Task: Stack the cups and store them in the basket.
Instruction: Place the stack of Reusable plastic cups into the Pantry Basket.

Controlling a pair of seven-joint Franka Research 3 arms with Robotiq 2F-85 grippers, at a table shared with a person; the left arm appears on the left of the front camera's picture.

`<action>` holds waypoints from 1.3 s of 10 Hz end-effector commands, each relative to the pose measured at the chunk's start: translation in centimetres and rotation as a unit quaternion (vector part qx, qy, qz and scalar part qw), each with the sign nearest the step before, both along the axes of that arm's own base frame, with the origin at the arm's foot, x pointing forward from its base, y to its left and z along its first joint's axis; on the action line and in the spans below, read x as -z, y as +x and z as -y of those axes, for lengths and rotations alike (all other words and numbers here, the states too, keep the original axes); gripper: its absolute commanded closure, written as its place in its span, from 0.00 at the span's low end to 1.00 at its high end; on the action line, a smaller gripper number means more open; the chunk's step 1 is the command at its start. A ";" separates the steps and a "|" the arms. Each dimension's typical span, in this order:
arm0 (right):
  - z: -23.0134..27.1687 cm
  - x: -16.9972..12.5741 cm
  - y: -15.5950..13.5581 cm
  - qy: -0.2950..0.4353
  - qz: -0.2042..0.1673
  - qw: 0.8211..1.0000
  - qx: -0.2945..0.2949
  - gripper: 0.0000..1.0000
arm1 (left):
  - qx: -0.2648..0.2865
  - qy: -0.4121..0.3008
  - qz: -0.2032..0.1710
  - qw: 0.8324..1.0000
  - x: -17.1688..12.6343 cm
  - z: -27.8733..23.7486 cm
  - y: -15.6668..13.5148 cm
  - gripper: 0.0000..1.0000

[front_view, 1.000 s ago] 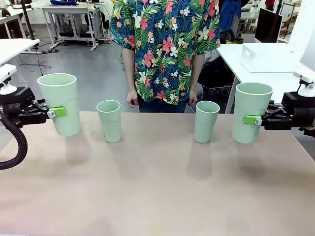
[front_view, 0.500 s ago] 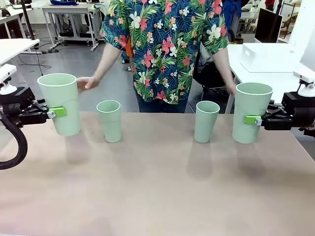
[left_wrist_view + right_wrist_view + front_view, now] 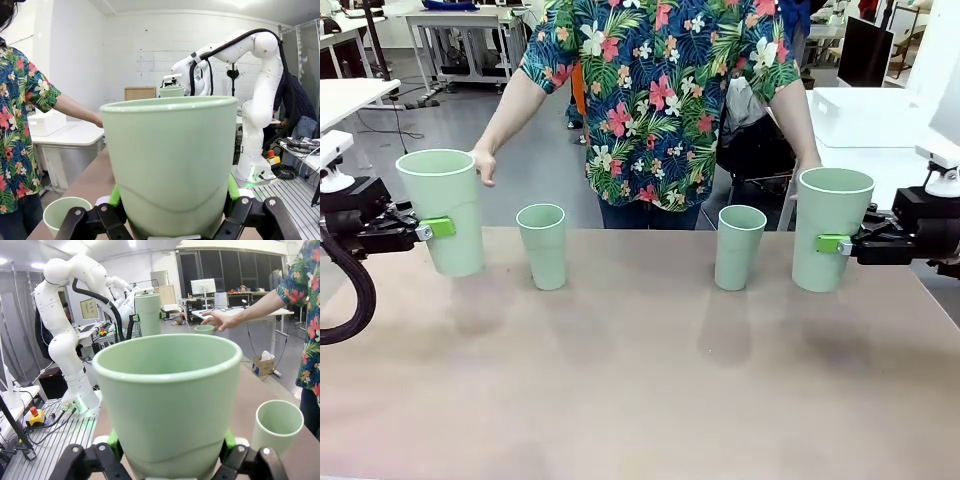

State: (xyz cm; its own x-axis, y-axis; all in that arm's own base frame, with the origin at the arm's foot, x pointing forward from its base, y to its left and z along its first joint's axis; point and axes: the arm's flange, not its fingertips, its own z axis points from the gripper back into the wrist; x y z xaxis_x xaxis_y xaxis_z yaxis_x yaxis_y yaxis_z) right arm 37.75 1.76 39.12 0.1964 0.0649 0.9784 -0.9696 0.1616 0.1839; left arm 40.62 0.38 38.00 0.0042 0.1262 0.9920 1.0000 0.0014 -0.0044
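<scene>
My left gripper [image 3: 448,228] is shut on a mint-green cup [image 3: 442,205] held upright at the table's left end; the same cup [image 3: 172,165] looms large in the left wrist view. At the right end my right gripper [image 3: 830,243] is shut on another cup [image 3: 832,235], seen close in the right wrist view as cup [image 3: 167,405]. Two more cups [image 3: 542,246] [image 3: 740,246] stand upright on the table between them. The person's hands [image 3: 483,165] [image 3: 800,185] are stretched out near the rims of the two held cups. The basket is out of view.
The person stands at the far edge of the brown table [image 3: 640,380], arms spread wide. A white table [image 3: 860,120] with a white box stands behind on the right. The near half of the tabletop holds only the cups' shadows.
The person's arms have swung outward from the sides, each hand now close to a held cup. Both grippers and all the cups have stayed where they were.
</scene>
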 end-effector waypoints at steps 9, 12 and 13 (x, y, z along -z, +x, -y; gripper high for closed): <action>0.0 -0.1 0.0 -0.002 0.001 1.000 0.001 0.13 | 0.001 -0.001 0.001 1.000 -0.1 0.1 -0.1 0.14; 0.0 -0.1 0.0 -0.002 0.001 1.000 0.001 0.13 | 0.001 -0.001 0.001 1.000 -0.1 0.1 -0.1 0.14; 0.0 -0.1 0.0 -0.002 0.001 1.000 0.001 0.13 | 0.001 -0.001 0.001 1.000 -0.1 0.1 -0.1 0.14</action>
State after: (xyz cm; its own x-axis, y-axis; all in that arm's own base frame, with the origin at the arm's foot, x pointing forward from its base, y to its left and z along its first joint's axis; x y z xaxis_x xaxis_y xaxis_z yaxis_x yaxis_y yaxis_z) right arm 37.75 1.76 39.12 0.1964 0.0649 0.9784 -0.9696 0.1616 0.1839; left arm 40.62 0.38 38.00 0.0042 0.1261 0.9920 1.0000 0.0014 -0.0044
